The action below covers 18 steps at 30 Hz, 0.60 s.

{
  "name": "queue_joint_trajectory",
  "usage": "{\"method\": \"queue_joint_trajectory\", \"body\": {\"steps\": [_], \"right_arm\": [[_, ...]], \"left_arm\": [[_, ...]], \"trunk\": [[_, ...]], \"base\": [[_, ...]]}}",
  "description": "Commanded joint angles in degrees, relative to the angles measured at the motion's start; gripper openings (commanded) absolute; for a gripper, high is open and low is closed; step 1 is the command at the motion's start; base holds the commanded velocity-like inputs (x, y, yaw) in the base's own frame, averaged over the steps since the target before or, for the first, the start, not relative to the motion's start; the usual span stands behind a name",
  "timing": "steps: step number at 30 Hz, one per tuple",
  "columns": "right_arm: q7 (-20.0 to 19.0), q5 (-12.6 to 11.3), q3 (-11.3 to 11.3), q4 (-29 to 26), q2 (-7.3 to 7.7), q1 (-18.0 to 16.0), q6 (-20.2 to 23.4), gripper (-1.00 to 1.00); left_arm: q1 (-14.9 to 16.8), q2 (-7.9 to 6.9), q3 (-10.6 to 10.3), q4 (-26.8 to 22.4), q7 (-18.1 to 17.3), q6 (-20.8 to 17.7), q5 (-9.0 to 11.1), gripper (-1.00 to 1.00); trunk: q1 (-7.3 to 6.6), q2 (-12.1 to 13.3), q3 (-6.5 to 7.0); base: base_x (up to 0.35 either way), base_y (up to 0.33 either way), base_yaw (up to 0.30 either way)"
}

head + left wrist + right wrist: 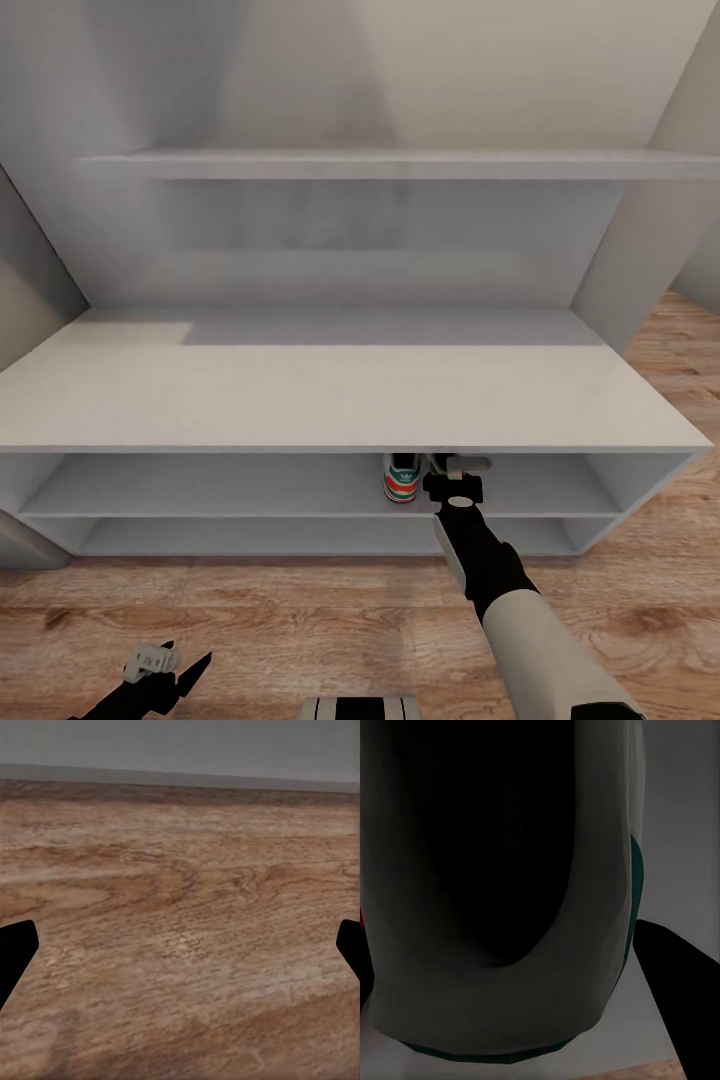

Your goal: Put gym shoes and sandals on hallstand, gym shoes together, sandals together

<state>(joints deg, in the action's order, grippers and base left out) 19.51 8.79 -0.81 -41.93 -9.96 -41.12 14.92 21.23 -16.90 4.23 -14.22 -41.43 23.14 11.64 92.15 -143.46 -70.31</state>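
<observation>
The hallstand (340, 390) is a long white bench with two open shelf levels. One gym shoe (401, 478) stands on the upper level, heel toward me. Just to its right, my right gripper (452, 468) reaches in under the bench top. In the right wrist view a second gym shoe (592, 945) sits very close, with a dark inside, a white rim and a green stripe. One black finger (679, 1005) lies against its outer wall, so the gripper looks shut on it. My left gripper (165, 672) hangs open over the corridor floor (180, 870). The sandals are out of view.
A floating white shelf (380, 163) runs along the wall above the bench. Wood-plank floor (300, 620) lies in front of the hallstand and continues past its right end. The lower shelf level (250, 538) holds nothing I can see.
</observation>
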Motion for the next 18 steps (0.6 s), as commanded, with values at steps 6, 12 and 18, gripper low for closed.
{"method": "queue_joint_trajectory", "body": {"steps": [6,12,18], "right_arm": [[0.1,0.6,-0.1,-0.1,-0.04,0.0,0.5,-1.00],[0.1,0.6,-0.1,0.1,-0.04,0.0,0.5,-1.00],[0.0,0.6,-0.1,0.0,-0.04,0.0,0.5,-1.00]], "left_arm": [[0.0,0.01,0.5,0.1,-0.5,0.0,0.0,1.00],[0.0,0.02,0.4,0.1,-0.4,0.0,-0.1,1.00],[0.0,0.00,0.5,0.1,-0.4,0.0,-0.1,1.00]], "trunk": [[-0.01,0.0,-0.04],[-0.01,0.0,-0.04],[-0.01,0.0,-0.04]], "base": [[0.000,0.000,0.000],[0.000,0.000,0.000],[0.000,0.000,0.000]]}}
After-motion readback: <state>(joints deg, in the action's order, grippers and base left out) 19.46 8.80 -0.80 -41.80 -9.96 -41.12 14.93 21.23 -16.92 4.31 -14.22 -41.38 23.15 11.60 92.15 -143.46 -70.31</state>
